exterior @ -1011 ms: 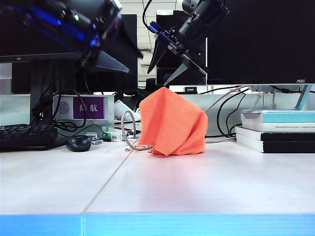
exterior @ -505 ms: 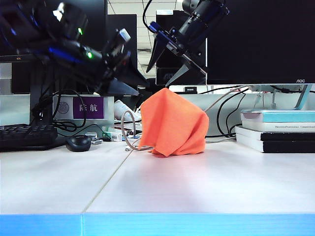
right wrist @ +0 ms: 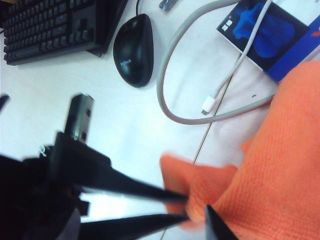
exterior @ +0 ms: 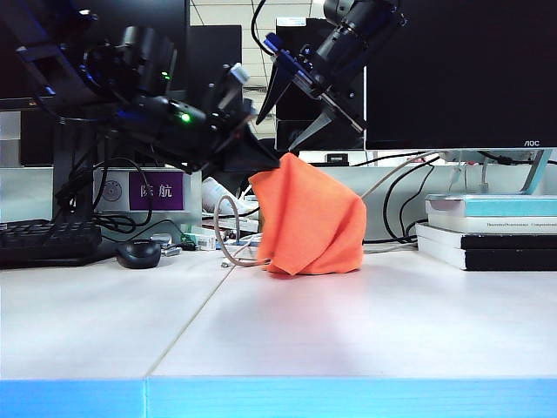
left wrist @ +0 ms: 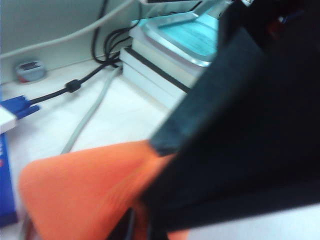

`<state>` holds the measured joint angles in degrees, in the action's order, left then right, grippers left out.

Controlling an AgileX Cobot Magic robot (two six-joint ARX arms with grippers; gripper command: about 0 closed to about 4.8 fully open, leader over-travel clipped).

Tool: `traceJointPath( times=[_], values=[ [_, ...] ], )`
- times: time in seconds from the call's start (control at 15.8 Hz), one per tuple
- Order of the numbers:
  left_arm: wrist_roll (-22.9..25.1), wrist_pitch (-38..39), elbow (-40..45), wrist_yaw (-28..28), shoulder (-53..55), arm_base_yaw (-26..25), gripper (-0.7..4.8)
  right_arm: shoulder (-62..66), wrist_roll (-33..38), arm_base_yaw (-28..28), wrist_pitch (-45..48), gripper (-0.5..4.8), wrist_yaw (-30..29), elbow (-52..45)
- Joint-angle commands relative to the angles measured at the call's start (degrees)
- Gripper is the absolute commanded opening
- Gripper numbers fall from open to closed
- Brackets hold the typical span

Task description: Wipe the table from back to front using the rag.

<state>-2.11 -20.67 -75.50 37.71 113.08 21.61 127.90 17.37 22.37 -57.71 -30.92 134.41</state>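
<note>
The rag [exterior: 306,216] is seen in a tall, bunched heap near the back edge of the table [exterior: 348,331], close to the seam between the two panels. It is not spread flat yet.

The left claw [exterior: 261,165] is brought in at the top left side of the heap. Its fingers [left wrist: 165,145] are pressed together, and a fold of the rag is pinched between them. The right claw [exterior: 296,109] is held in the air just above the peak of the rag. It is spread wide and nothing is held in it.

No wiping can be seen yet. The rag is only just grabbed. It is judged that the task is at its start: the rag must be laid down at the back edge and pulled to the blue front edge.
</note>
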Motion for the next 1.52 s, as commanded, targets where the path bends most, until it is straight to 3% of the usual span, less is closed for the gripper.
traceJointPath(
  times=[0.06,0.38,0.44,0.51,0.57,0.69,0.82,0.88,0.95,1.01,1.07,1.14,1.33,1.52],
  values=[
    [0.17,-2.49,-0.17,-4.02,0.70,0.85,-0.06,-0.94,0.76,-1.51,0.26,3.19,-2.91,0.15],
    [0.15,-2.64,-0.17,-7.08,1.18,0.87,-0.06,-2.82,1.49,-4.48,1.18,3.19,-3.74,0.17],
    [-0.09,-3.72,-0.20,-7.04,1.18,0.87,0.26,-2.97,1.46,-4.96,1.11,3.19,-3.93,0.17],
    [-2.93,-6.93,-0.68,-6.99,1.16,0.87,3.23,-2.95,0.50,-5.11,0.59,3.19,-3.74,0.15],
    [-5.55,-7.10,-2.82,-6.84,1.16,0.87,4.79,-2.95,-0.17,-5.11,0.85,3.19,-3.52,0.15],
    [-7.87,-6.36,-7.80,-7.78,1.14,0.87,4.79,-2.97,-1.18,-5.18,0.92,3.19,-3.54,0.17],
    [-7.32,3.32,-15.28,-10.71,1.05,0.85,4.47,-3.37,-1.33,-5.20,0.57,3.19,-3.61,0.20],
    [-7.32,7.48,-17.55,-10.54,0.55,0.83,2.40,-4.02,-1.42,-5.20,0.09,2.93,-3.54,0.20],
    [-7.32,8.44,-18.12,-10.49,0.26,0.83,1.47,-4.28,-1.62,-5.20,-0.04,2.59,-3.54,0.20],
    [-7.28,9.31,-18.75,-10.47,-1.05,0.85,0.60,-5.20,-3.13,-5.22,-0.81,1.17,-3.54,0.20],
    [-6.97,9.20,-18.75,-10.49,-2.84,0.85,0.47,-6.45,-4.20,-5.22,-1.33,0.19,-3.54,0.20],
    [-6.51,9.64,-18.73,-10.49,-3.78,0.85,0.45,-6.99,-4.55,-5.22,-1.62,-0.07,-3.58,0.20],
    [-4.68,14.62,-18.73,-10.71,-10.40,0.85,-0.08,-11.15,-7.02,-5.22,-3.23,-0.06,-3.54,0.20],
    [-4.07,18.60,-18.73,-10.71,-16.55,0.85,-0.06,-16.04,-10.14,-5.22,-5.62,-0.06,-3.21,0.20]
  ],
)
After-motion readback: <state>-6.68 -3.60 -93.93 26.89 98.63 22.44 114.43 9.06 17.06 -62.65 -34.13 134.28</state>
